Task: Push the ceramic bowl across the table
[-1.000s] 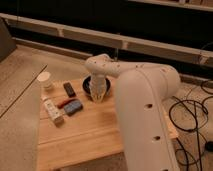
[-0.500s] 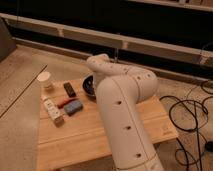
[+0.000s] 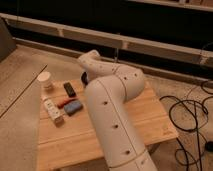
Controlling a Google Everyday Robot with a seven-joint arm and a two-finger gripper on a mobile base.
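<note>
Tabletop of light wooden planks carries all the things, and we take the white paper cup at its far left corner as our reference. The ceramic bowl stands on the same far side of the tabletop, to the right of the cup and apart from it. We see only a dark sliver of its rim, because the white robot arm covers the rest. The arm rises from the near edge, far from the cup, bends at a thick elbow and reaches back toward the cup, so that its rounded wrist hangs above the bowl, higher than the cup's rim. The tool is at the end of this wrist, on the side turned away from us, right of the cup. The wrist hides it, so we cannot tell if it is spread, pressed together or touching the bowl.

Between the cup and the bowl, a little nearer to us than the cup, lies a flat black object. Nearer still from the cup we find a small red thing, and just beside it a blue-grey block; whether these two touch we cannot say. A white box-like item lies in front of the cup along the left edge. Far to the right of the cup, beyond the tabletop, black cables curl on the speckled grey floor.
</note>
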